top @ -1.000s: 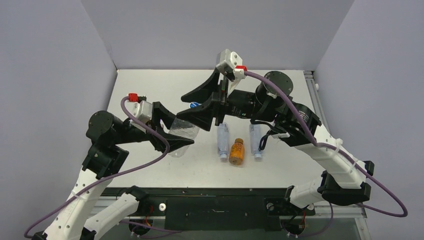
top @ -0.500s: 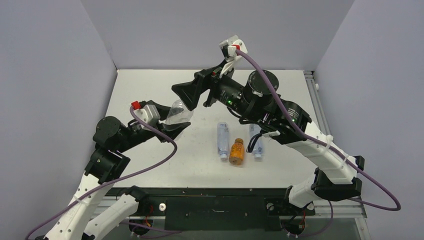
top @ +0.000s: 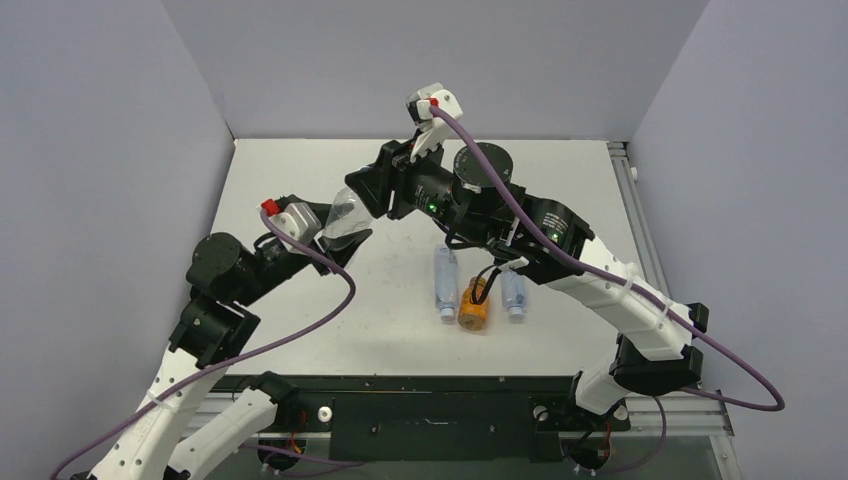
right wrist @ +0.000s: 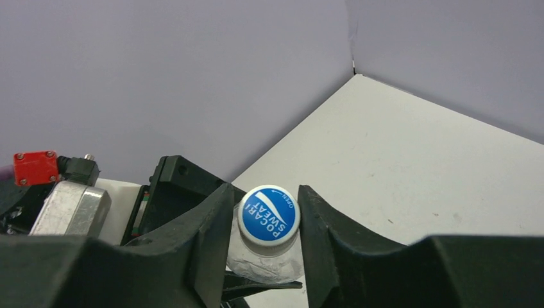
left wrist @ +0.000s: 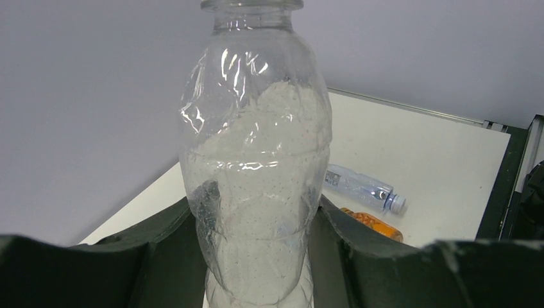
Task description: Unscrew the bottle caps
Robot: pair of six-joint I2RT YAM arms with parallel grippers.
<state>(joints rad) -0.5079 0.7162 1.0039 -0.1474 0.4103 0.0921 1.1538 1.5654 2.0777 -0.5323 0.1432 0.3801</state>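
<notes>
The blue cap (right wrist: 269, 216), printed POCARI SWEAT in white, sits on the neck of the clear bottle (top: 343, 215), which is held up off the table (top: 330, 330) at its left-centre. The bottle is tilted, its neck pointing up and away toward the right arm. The left gripper (top: 335, 237) is clenched on this bottle. In the left wrist view its two dark fingers (left wrist: 160, 250) press against either side of the bottle's lower body, and the crinkled shoulder and neck rise out of the top of that view. The right gripper (top: 365, 190) reaches across from the right and meets the bottle's top. In the right wrist view its fingers (right wrist: 212, 237) stand close on both sides of the cap, which faces the camera squarely. Whether they actually pinch the cap or merely flank it cannot be told. Three more bottles lie side by side near the middle of the table, well apart from the held one. These are a first short clear bottle (top: 446, 280) with a blue label, an orange bottle (top: 474, 307) just beside it, and a second short clear bottle (top: 513, 292) partly under the right forearm. The clear pair show white caps (top: 447, 316) pointing toward the arm bases. The orange one wears a golden-brown cap (top: 478, 281) pointing away. Plain grey-violet walls (top: 120, 150) enclose the table on three sides.
</notes>
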